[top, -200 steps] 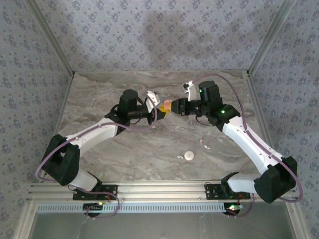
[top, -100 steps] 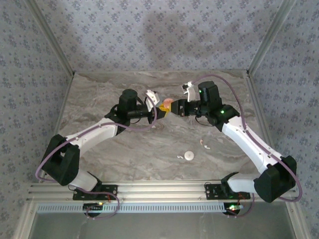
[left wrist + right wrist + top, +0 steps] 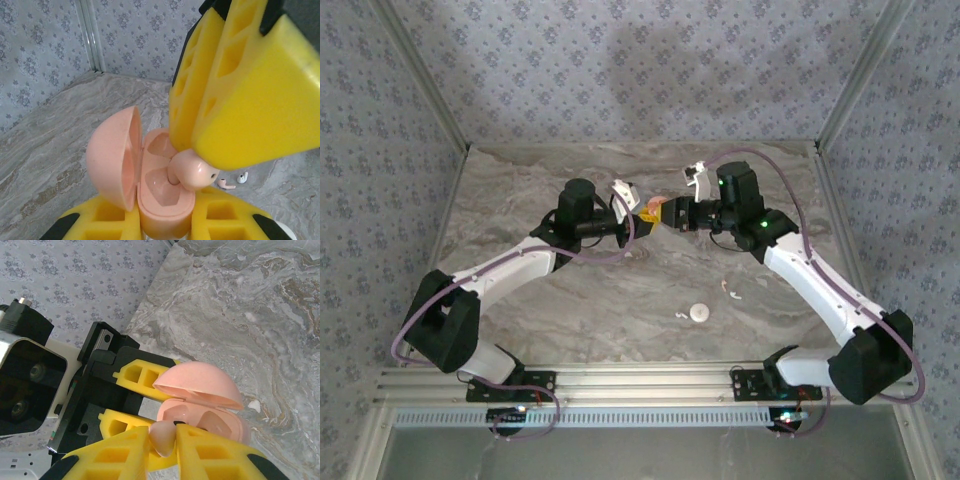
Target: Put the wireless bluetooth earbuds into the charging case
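**Clerk:** Item one, your left end effector?

**Checker:** Your left end effector (image 3: pixel 164 210) was clamped on the base of the pale pink rounded plastic charging case (image 3: pixel 112 155). One yellow finger sat on either side. You held the case above the grey marbled bench (image 3: pixel 570 300), toward its far middle. The domed lid stood hinged open, and two moulded cavities showed in the base.

**Clerk:** Item two, the right one?

**Checker:** Your right end effector (image 3: pixel 162 437) was pinched narrow on a pale pink plastic earbud (image 3: pixel 192 172) and met the left arm head-on. The earbud's rounded body lay over the open base, with its narrow end at one of the cavities. I could not tell how deep it sat.

**Clerk:** Loose stock on the bench?

**Checker:** One small round white disc (image 3: pixel 698 312) lay near the front middle, well apart from both of your end effectors. One tiny white curved stem-shaped piece (image 3: pixel 682 316) lay just beside the disc, on its left. Two more tiny stem-shaped pieces (image 3: pixel 226 184) lay close together to the disc's right and a little farther back. One was white and the other tinged pink.
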Available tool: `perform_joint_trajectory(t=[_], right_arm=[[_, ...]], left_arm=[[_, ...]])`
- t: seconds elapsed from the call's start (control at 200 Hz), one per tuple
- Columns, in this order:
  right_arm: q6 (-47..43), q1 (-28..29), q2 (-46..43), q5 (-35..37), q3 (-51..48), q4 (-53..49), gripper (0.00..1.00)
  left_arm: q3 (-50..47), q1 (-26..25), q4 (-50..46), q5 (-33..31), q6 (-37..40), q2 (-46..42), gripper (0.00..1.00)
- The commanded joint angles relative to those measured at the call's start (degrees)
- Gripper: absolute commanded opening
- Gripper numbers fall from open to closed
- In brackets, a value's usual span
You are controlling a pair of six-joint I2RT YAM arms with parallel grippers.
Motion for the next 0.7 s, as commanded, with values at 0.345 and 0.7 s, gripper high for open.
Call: perform_joint_trajectory(t=[0.345,0.7], right_arm=[[0.5,0.4,-0.7,1.2,0.2,-1.3,0.29],[1.7,-0.9,-2.0,-1.3,-1.5,-0.3,0.31]], left_arm=[[0.6,0.0,1.3,1.6,-0.4,-1.9,0.18],[0.5,0.0,1.6,1.7,-0.6,-1.9,0.18]])
